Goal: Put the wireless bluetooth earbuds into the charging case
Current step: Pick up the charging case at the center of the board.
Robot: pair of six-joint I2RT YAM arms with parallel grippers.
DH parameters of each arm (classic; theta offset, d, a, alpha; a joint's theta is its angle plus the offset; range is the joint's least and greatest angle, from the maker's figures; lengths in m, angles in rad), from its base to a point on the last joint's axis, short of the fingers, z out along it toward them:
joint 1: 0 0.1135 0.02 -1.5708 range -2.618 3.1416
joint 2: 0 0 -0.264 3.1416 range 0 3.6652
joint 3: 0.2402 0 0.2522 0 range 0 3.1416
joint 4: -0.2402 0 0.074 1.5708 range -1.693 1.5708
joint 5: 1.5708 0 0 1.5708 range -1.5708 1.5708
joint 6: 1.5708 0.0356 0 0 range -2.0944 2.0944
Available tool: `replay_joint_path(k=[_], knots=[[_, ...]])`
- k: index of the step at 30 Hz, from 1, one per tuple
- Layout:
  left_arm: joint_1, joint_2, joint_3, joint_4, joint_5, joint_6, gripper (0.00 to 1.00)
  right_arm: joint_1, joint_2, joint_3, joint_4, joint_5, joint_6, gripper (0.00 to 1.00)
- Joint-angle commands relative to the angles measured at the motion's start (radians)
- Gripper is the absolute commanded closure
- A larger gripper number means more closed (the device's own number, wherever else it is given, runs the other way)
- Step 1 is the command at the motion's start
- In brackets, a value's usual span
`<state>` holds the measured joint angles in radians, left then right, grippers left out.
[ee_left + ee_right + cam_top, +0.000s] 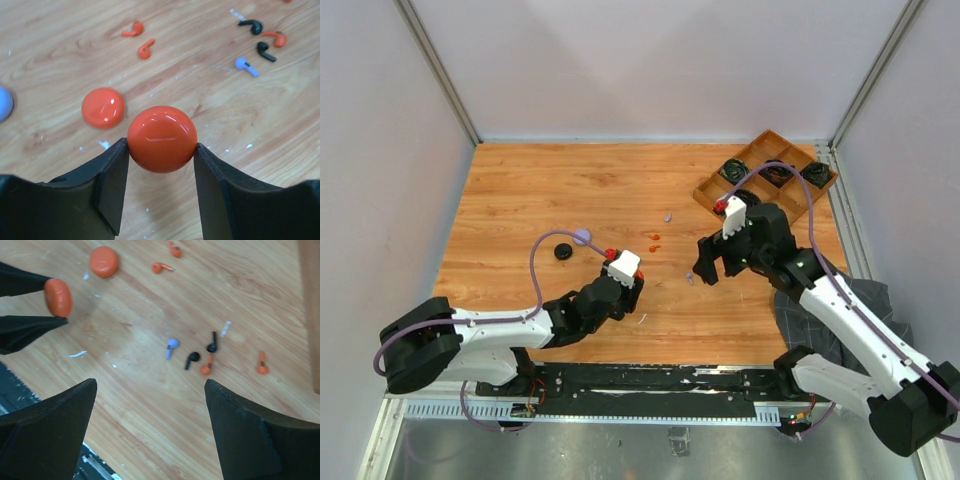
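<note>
My left gripper [161,150] is shut on a glossy orange round case [161,139] and holds it just above the wood; it also shows in the right wrist view [58,296]. A second orange disc [102,106] lies to its left. Two orange earbuds [145,48] lie beyond it. A cluster of black [191,359], lilac [171,347] and orange [206,367] earbuds lies under my right gripper [150,390], which is open, empty and above the table. In the top view the left gripper [632,290] and the right gripper [705,268] face each other.
A wooden tray [798,205] with coiled black cables stands at the back right. A black disc [562,251] and a lilac disc [582,237] lie left of centre. A dark cloth [840,310] lies at the right edge. White flecks dot the table.
</note>
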<state>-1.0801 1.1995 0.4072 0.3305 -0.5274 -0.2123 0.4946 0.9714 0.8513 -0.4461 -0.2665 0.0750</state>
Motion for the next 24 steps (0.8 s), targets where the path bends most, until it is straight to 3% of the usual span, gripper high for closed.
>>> replay_joint_path(k=[1, 11, 24], knots=[[-0.033, -0.029, -0.043, 0.279, 0.036, 0.213, 0.61, 0.063, 0.054, 0.062, 0.033, -0.117, 0.045, 0.11], [-0.066, -0.071, -0.174, 0.585, 0.267, 0.433, 0.63, 0.137, 0.137, 0.086, 0.144, -0.225, 0.146, 0.21], [-0.078, -0.066, -0.185, 0.668, 0.324, 0.528, 0.63, 0.239, 0.22, 0.125, 0.164, -0.232, 0.187, 0.4]])
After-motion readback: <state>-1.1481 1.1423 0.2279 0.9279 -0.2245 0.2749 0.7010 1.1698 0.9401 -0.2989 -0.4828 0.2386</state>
